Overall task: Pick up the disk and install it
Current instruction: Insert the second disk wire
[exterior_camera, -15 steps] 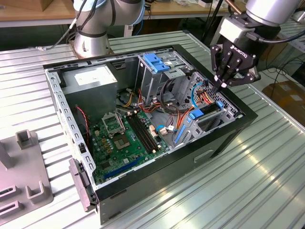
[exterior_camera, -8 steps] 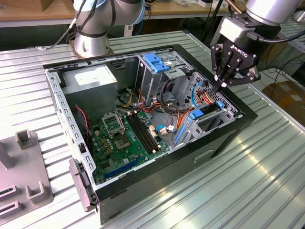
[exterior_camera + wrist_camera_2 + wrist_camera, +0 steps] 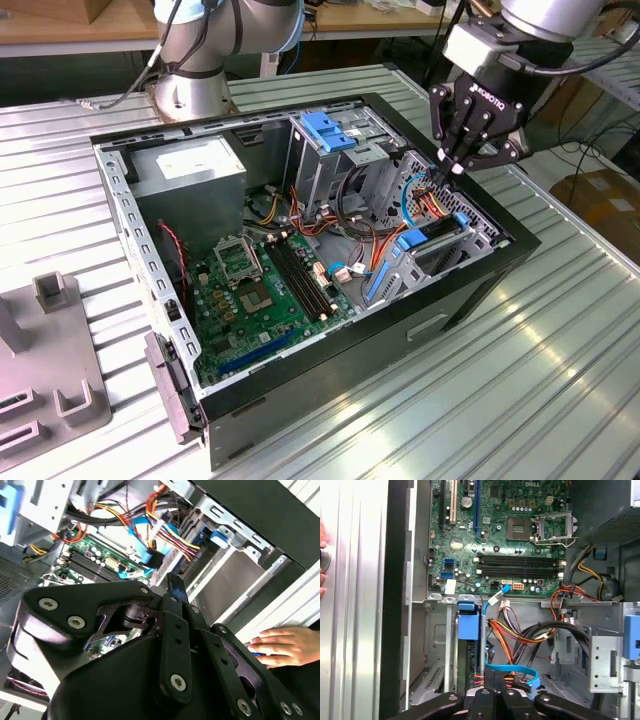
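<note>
The disk [image 3: 440, 236], a dark body between bright blue bracket tabs, lies in the drive cage at the open computer case's corner on the exterior view's right. In the first wrist view one blue tab of the disk [image 3: 468, 626] stands over a dark slot. My black gripper [image 3: 447, 172] hovers just above that cage, beside the red, yellow and blue cables [image 3: 425, 203]. Its fingers are shut together with nothing between them, as both wrist views show at the gripper [image 3: 175, 585] and the gripper [image 3: 495, 692].
The case [image 3: 470, 290] lies open on a ribbed metal table. Inside are the motherboard [image 3: 265, 285], a grey box with a white label [image 3: 190, 165] and a light-blue latch block [image 3: 325, 130]. A grey fixture [image 3: 50, 370] sits at the exterior view's left. A person's hand [image 3: 280, 647] rests on the table beside the case.
</note>
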### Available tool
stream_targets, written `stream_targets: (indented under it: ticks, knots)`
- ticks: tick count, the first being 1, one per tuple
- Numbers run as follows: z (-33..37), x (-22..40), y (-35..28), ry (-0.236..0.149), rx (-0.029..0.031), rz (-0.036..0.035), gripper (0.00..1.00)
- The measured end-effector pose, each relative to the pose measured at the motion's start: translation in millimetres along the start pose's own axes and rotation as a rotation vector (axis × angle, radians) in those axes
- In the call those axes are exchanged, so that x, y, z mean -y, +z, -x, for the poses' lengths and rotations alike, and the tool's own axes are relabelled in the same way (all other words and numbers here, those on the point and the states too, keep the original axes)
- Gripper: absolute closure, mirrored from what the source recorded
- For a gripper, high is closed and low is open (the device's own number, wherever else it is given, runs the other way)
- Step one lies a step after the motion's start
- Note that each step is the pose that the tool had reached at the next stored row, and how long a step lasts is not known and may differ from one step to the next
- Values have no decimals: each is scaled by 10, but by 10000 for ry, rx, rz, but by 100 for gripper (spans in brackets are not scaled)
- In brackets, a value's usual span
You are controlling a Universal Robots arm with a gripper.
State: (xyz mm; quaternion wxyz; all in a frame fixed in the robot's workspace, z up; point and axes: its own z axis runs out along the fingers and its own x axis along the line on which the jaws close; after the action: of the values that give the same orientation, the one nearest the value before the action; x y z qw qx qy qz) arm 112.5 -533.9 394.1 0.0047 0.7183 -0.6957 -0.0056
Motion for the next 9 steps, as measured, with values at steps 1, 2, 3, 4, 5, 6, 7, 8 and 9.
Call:
stream_targets:
  ticks: [1, 2, 3, 4, 5, 6, 7, 8, 9]
  knots:
    - [65, 3, -23, 0, -46, 2, 90]
    - [101, 4, -25, 1, -80, 4, 90]
    - [125, 5, -25, 1, -98, 5, 90]
    - [164, 6, -25, 2, -136, 6, 90]
    - [198, 7, -26, 3, -177, 8, 90]
    - [232, 8, -24, 3, -211, 8, 90]
    - [236, 8, -24, 3, -212, 8, 90]
    - [235, 8, -24, 3, -213, 8, 90]
    - [236, 8, -26, 3, -216, 8, 90]
